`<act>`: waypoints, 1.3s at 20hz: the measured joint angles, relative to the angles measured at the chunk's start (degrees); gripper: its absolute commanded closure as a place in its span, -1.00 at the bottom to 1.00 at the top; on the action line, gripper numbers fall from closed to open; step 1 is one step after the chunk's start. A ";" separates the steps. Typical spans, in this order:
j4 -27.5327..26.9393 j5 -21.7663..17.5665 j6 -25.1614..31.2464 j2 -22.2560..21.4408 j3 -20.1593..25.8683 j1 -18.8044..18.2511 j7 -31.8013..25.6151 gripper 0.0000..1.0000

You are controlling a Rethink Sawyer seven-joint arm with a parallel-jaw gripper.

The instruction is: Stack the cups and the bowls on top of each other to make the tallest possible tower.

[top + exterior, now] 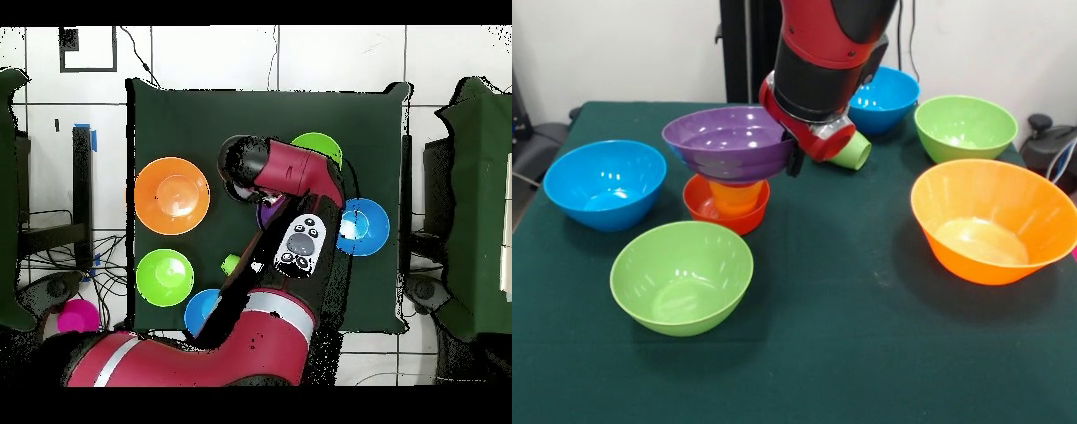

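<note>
A small red-orange bowl (pixel 726 210) holds the upright orange cup (pixel 734 196). The shallow purple bowl (pixel 728 141) sits right on the cup's top, slightly tilted. My gripper (pixel 791 157) is at the purple bowl's right rim and is shut on it. In the overhead view the arm hides this stack except for a sliver of the purple bowl (pixel 268 215). The light green cup (pixel 853 152) (pixel 231 264) lies on its side just behind the gripper.
Around the stack stand a blue bowl (pixel 605 184), a light green bowl (pixel 681 276), the large orange bowl (pixel 993 221), another green bowl (pixel 965 126) and a second blue bowl (pixel 883 97). A magenta bowl (pixel 75 315) lies off the table.
</note>
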 measured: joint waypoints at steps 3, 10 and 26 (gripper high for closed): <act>0.00 0.01 0.34 0.29 -0.52 0.33 0.00 1.00; 0.00 0.04 1.02 1.04 -1.86 0.69 0.00 1.00; 0.01 0.32 1.03 2.25 -3.51 1.11 0.00 1.00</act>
